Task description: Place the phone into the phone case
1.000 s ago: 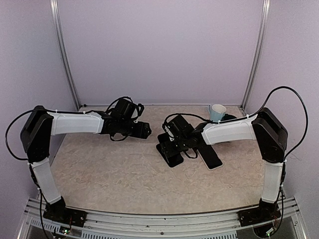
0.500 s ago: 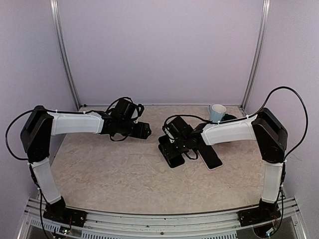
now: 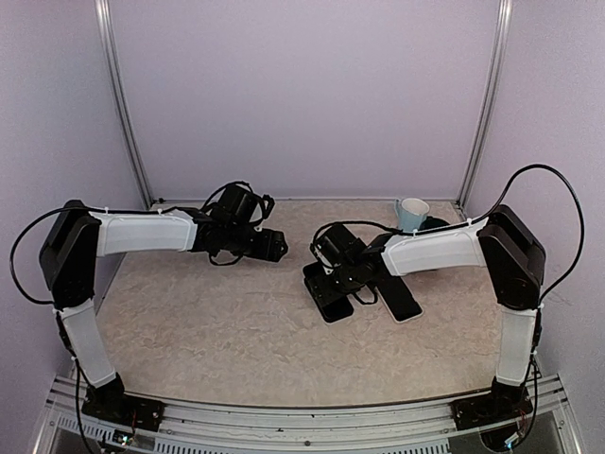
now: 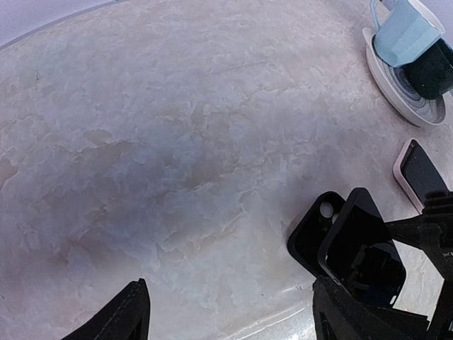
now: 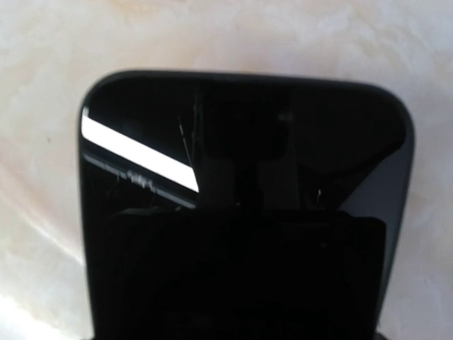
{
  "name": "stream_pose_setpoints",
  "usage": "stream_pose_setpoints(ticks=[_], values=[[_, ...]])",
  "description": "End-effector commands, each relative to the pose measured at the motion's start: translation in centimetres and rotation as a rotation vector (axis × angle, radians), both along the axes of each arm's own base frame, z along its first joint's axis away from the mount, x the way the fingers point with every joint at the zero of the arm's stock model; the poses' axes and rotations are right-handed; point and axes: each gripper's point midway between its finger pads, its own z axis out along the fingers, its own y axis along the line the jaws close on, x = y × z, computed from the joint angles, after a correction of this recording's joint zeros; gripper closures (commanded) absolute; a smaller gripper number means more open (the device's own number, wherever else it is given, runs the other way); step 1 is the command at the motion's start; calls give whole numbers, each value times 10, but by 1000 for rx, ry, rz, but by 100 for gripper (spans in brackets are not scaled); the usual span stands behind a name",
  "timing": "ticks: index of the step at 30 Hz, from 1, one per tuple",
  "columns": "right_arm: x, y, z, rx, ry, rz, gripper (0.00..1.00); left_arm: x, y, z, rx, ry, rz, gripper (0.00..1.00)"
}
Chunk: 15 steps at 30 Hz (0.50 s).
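Marbled worktop (image 3: 236,331) carries the black phone case (image 4: 309,239), over which the right end effector (image 3: 332,280) pinches the tilted phone (image 4: 362,244); align its corners squarely, then lower flat, while the left end effector (image 4: 233,322) hovers spread.

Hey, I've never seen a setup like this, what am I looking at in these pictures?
Two robot arms are bolted at the near edge of a table. The wide picture looks down from above and behind them; the other two come from wrist cameras. The right gripper holds a black phone, tilted over a black phone case lying on the table; its camera sees mostly the glossy screen. The left gripper hangs open, holding nothing. Also there: a pale blue cup on a saucer and a second, pale-rimmed phone.
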Motion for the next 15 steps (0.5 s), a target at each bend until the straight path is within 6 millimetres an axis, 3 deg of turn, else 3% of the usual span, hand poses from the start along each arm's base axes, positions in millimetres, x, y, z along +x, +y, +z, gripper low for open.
stream_pose_setpoints(ticks=[1, 7, 15], values=[[-17, -7, -3, -41, 62, -8, 43, 6, -1, 3, 6, -9, -9, 22], [-27, -15, -10, -62, 112, -27, 35, 6, -3, 3, 7, -7, -12, 22], [-24, -20, -12, -83, 99, -58, 21, 5, -2, 1, 11, 0, -14, 21]])
